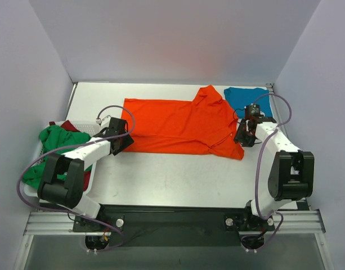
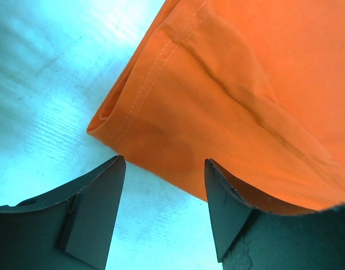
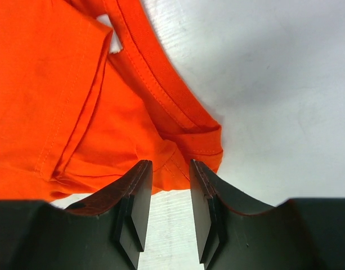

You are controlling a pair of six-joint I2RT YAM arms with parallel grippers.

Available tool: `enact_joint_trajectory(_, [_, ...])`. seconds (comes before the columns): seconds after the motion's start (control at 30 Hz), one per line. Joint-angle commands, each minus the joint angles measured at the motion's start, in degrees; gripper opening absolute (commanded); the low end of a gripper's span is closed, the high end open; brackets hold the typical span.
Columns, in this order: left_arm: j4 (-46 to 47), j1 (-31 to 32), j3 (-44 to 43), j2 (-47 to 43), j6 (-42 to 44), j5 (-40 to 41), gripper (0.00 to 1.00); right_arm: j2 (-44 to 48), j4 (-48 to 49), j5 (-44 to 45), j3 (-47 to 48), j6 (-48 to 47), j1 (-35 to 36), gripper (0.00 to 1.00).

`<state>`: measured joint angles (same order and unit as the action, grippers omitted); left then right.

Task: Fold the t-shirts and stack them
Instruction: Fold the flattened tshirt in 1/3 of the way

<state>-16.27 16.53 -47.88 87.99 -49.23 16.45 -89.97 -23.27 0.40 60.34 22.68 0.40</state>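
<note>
A bright orange-red t-shirt (image 1: 178, 125) lies spread across the table, its far right sleeve folded up. My left gripper (image 1: 125, 138) is open at the shirt's left hem corner. In the left wrist view the hem corner (image 2: 161, 84) lies just ahead of the open left gripper (image 2: 164, 160), with nothing held. My right gripper (image 1: 243, 135) is open at the shirt's right end. In the right wrist view the collar and sleeve edge (image 3: 178, 129) lie just ahead of the right gripper (image 3: 169, 163), which is empty. A teal blue shirt (image 1: 242, 100) lies folded at the back right. Green (image 1: 51, 140) and dark red (image 1: 71, 126) shirts sit heaped at the left.
A white lattice basket (image 1: 30, 190) at the table's left edge holds the green and dark red shirts. Grey walls close in the back and both sides. Bare white table (image 1: 172, 180) lies between the orange shirt and the arm bases.
</note>
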Motion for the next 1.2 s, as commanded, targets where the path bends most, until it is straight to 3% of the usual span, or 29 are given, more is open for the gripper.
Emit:
enact_joint_trajectory(0.0, [3.6, -0.3, -1.0, -1.8, 1.4, -0.4, 0.69, 1.8, 0.8, -3.6, -2.9, 0.6, -0.3, 0.34])
enact_joint_trajectory(0.17, [7.2, -0.3, -2.5, 0.1, 1.7, -2.6, 0.69, 3.1, 7.3, -11.2, -7.9, 1.6, -4.4, 0.38])
enact_joint_trajectory(0.43, [7.7, -1.4, -2.3, 4.1, 1.3, -2.2, 0.68, 1.6, 10.6, -14.3, -10.3, 3.1, -5.5, 0.38])
enact_joint_trajectory(0.77, [8.0, -1.9, -0.6, 6.4, 0.6, -2.1, 0.66, 1.2, 11.9, -14.9, -11.5, 4.5, -5.5, 0.11])
enact_joint_trajectory(1.17, [5.0, -2.2, -1.5, 6.8, 0.2, -0.4, 0.66, 2.3, 1.5, -2.9, -2.9, -0.3, -3.3, 0.01])
